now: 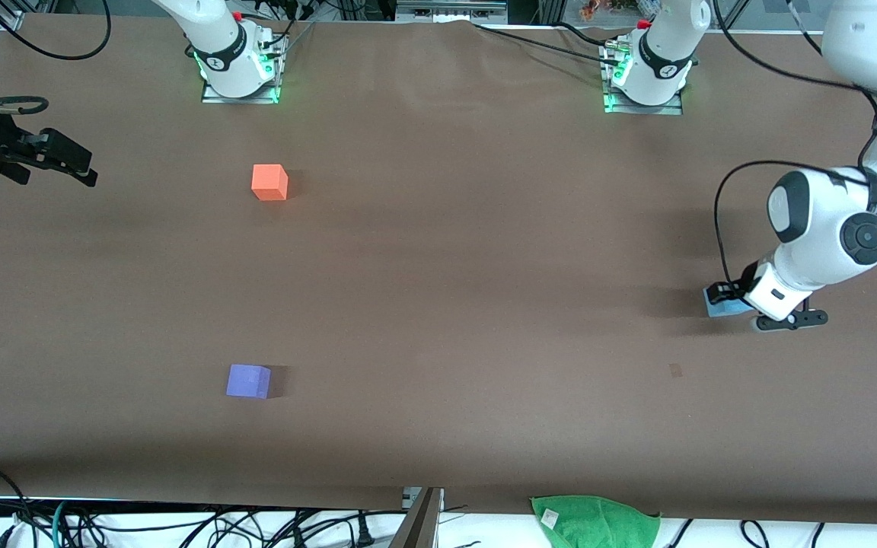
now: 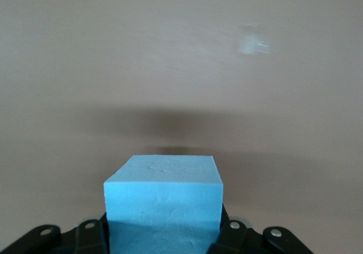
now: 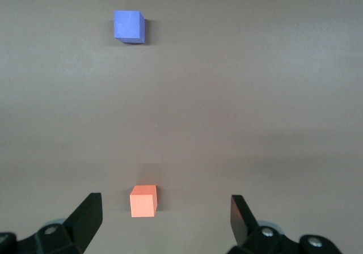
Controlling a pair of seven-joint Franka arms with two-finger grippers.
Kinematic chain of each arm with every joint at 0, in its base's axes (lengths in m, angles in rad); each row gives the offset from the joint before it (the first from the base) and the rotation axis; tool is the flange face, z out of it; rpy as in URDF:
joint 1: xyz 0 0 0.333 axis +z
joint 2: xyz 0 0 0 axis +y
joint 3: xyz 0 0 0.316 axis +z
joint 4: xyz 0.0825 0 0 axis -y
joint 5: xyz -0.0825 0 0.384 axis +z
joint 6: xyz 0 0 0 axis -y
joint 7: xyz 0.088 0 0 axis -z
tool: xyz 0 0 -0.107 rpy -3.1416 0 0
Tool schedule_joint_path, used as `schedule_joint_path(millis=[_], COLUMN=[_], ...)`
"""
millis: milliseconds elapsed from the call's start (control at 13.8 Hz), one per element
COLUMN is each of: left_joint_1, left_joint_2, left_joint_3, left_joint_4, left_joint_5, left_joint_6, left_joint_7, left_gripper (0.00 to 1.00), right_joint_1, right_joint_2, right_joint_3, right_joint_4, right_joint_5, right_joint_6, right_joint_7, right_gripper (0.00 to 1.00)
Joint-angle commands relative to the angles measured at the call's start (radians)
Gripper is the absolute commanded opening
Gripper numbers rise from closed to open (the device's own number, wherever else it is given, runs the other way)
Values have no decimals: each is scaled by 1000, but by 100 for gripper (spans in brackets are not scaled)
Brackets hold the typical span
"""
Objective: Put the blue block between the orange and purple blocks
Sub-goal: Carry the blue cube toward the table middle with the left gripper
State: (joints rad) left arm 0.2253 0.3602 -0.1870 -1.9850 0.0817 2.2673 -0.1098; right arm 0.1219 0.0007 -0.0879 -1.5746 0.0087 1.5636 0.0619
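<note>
The left hand (image 1: 722,298) grips the blue block (image 2: 163,200) between its 2 fingers, low over the left arm's end of the bench (image 1: 484,266). The right hand (image 3: 164,220) waits, fingers spread wide.

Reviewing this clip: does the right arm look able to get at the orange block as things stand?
Probably yes. The right gripper hangs open and empty at the right arm's end of the table, and the orange block sits alone on bare table nearby. The left gripper, shut on the blue block, is well clear.
</note>
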Motion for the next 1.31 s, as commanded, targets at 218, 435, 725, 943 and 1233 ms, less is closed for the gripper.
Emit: schedule_joint_path(millis=[218, 435, 725, 943, 1233], left_joint_1=[-7, -206, -403, -483, -572], left_joint_2=[-23, 101, 310, 397, 433], left_joint_3=[-340, -353, -335, -303, -216], left_joint_4=[69, 208, 396, 417, 414], left_joint_5=[4, 18, 215, 249, 299], left_joint_6=[-127, -121, -117, -43, -11], left_joint_7=[-299, -557, -795, -853, -863], left_gripper=[9, 10, 18, 20, 35], right_joint_1=[-7, -5, -4, -1, 13], right_joint_2=[2, 2, 41, 42, 47], right_joint_3=[4, 5, 7, 7, 17], right_joint_4=[18, 18, 27, 27, 25], right_joint_5=[-4, 1, 8, -4, 2], right_joint_6=[-11, -14, 21, 27, 21], right_joint_7=[-13, -14, -14, -11, 1], right_gripper=[100, 100, 100, 100, 99])
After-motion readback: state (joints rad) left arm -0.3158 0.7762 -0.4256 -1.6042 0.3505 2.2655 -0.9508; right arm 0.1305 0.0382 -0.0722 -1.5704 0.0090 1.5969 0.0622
